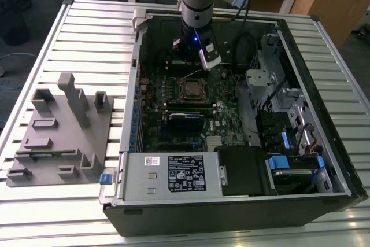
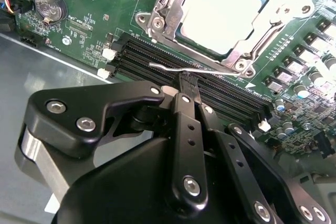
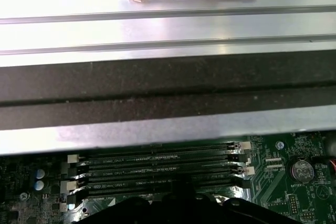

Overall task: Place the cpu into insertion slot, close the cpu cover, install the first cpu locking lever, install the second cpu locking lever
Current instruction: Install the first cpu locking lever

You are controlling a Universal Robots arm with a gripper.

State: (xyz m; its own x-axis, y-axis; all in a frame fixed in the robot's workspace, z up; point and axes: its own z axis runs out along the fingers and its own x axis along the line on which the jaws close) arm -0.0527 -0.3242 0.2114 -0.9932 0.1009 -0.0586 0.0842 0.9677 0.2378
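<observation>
We see the cpu [image 2: 223, 9] as a pale, flat square inside its socket, a little way beyond the end effector [image 2: 187, 83]. Glare washes out its dull metal top. The cpu cover [image 2: 265, 30], a thin silver-grey frame with a square window and round screw heads at its corners, lies flat around it. In the exterior view the insertion slot [image 1: 192, 88] sits just below the end effector [image 1: 205, 62], set into the green circuit board [image 2: 89, 3].

A thin bent wire locking lever [image 2: 210, 70] runs along the near edge of the cover, right at the fingertips. The black, bolted linkage fingers [image 2: 184, 124] are drawn together at their tips. We cannot tell whether they pinch the wire or merely touch it.

Long black memory slots [image 2: 152, 61] lie under the fingertips, with white clips at their ends. A round coin battery [image 2: 48, 6] sits farther off on the board.

The board lies inside an open dark metal computer case [image 1: 324, 114]. The case rests on a ribbed aluminium tabletop [image 1: 92, 33]. Well away from the end effector, toward the exterior view's left, is a matte grey fixture [image 1: 63, 131] with upright posts and shallow pockets.
</observation>
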